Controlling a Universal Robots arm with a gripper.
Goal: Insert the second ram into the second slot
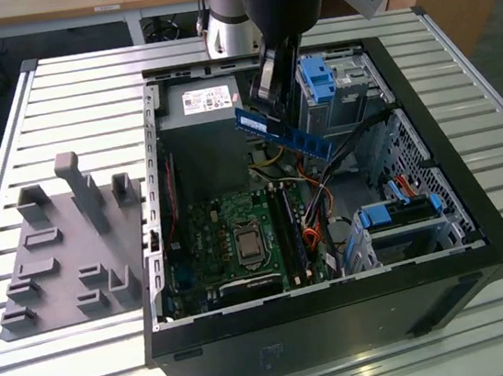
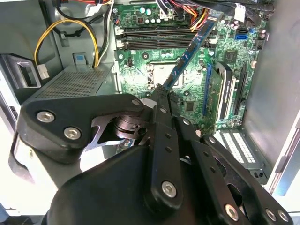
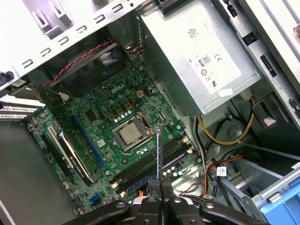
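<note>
The gripper (image 1: pixel 270 102) is closed tight on the second ram (image 1: pixel 286 132) and pinches it near the middle. The stick hangs tilted in the air above the open computer case (image 1: pixel 344 324), over its middle and nearer the far wall. It touches nothing else. In both wrist views the motherboard (image 3: pixel 108 117) lies well below it, with free room over the long slots (image 3: pixel 150 164). The stick's lower end is near black cables (image 1: pixel 352 142). The power supply (image 1: pixel 203 102) stands beside.
</note>
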